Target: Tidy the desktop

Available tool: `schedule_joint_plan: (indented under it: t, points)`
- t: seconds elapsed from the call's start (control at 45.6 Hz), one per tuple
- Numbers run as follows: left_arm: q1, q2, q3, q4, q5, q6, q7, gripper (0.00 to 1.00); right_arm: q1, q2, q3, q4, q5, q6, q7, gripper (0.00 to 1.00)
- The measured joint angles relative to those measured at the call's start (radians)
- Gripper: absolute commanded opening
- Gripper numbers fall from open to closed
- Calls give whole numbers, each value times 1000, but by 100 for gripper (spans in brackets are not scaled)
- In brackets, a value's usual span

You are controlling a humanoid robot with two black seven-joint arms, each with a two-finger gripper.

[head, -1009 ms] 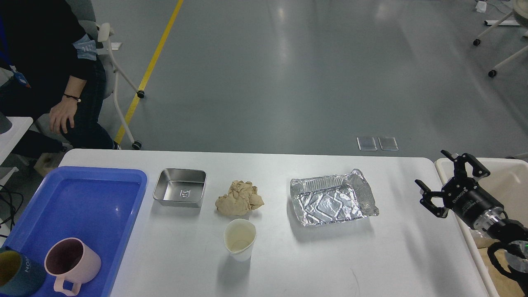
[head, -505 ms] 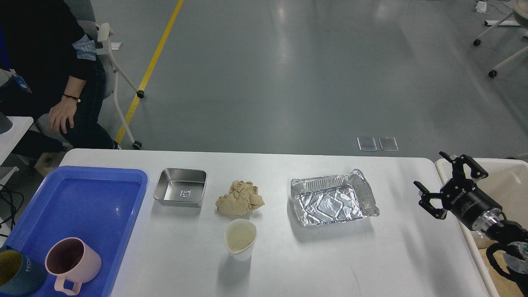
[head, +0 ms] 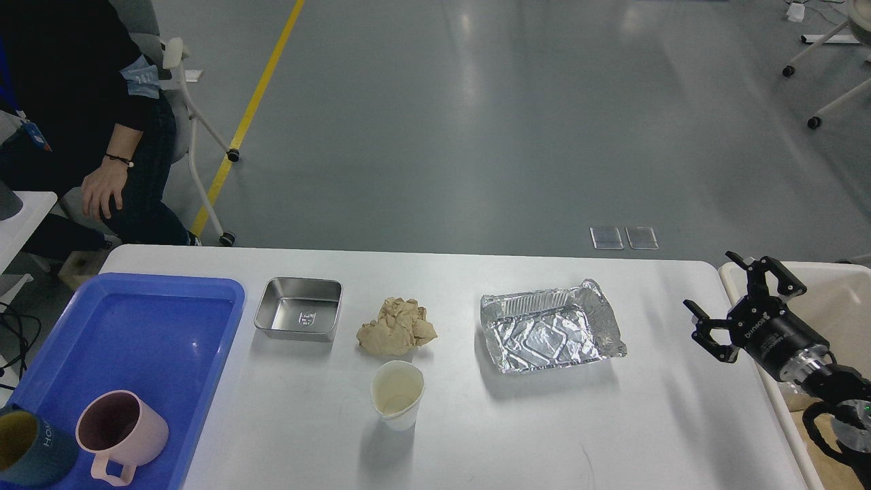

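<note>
The white desktop (head: 517,435) fills the lower view. On it lie a square metal tin (head: 298,318), a crumpled brown paper ball (head: 397,327), a white paper cup (head: 397,395) and a crumpled foil tray (head: 548,333). My right gripper (head: 740,306) is open and empty, hovering over the desktop's right edge, well to the right of the foil tray. My left gripper is out of view.
A blue plastic tray (head: 143,327) at the left holds a pink mug (head: 119,432) and a dark teal mug (head: 27,452). A beige bin (head: 837,299) stands just beyond the right edge. A seated person (head: 75,116) is at the far left.
The right gripper has barely shifted, staying open over the right edge. The view has drifted very slightly. Nothing on the desktop has moved.
</note>
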Motion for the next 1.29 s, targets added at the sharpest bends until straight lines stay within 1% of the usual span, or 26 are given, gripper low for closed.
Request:
schedule_joint_plan:
  t: [0.022, 0.088, 0.197, 0.285, 0.351, 0.505, 0.658, 0.746, 0.856, 0.9, 0.987, 1.097, 1.185, 1.295]
  points:
    - [-1, 0, 0, 0, 0, -1, 12, 98, 0, 0, 0, 0, 0, 0, 0, 100]
    - [-7, -1, -1, 0, 0, -2, 71, 99, 0, 0, 0, 0, 0, 0, 0, 100]
    - [-32, 0, -9, 0, 0, 3, 205, 99, 0, 1, 0, 0, 0, 0, 0, 100]
    - [-52, 2, -9, -4, 0, -2, 289, 99, 0, 1, 0, 0, 0, 0, 0, 100]
    - [-59, 9, -9, -9, -1, -11, 340, 99, 0, 2, 0, 0, 0, 0, 0, 100]
    - [-89, 15, -14, -11, -1, -32, 443, 99, 1, 3, 2, 1, 0, 2, 0, 100]
    - [-137, 9, -15, -12, 2, -82, 549, 99, 2, 4, 7, 1, 0, 3, 1, 100]
    - [-161, -9, -15, -11, 35, -95, 596, 99, 3, 4, 11, 2, 2, 6, 2, 100]
    - [-198, -76, -13, -1, 144, -101, 638, 99, 4, 4, 12, 3, 2, 7, 2, 100]
    - [-223, -133, -3, 14, 221, -104, 656, 99, 4, 4, 12, 4, 3, 8, 3, 100]
    - [-245, -192, 6, 42, 284, -107, 672, 99, 1, 4, 13, 4, 3, 8, 3, 100]
    - [-315, -305, 45, 109, 376, -125, 687, 99, -2, 0, 14, 1, 3, 8, 3, 100]
    - [-400, -400, 129, 191, 413, -135, 689, 99, -7, -3, 14, 0, 3, 8, 3, 100]
    - [-522, -534, 282, 301, 419, -135, 682, 99, -11, -5, 14, -1, 3, 8, 3, 100]
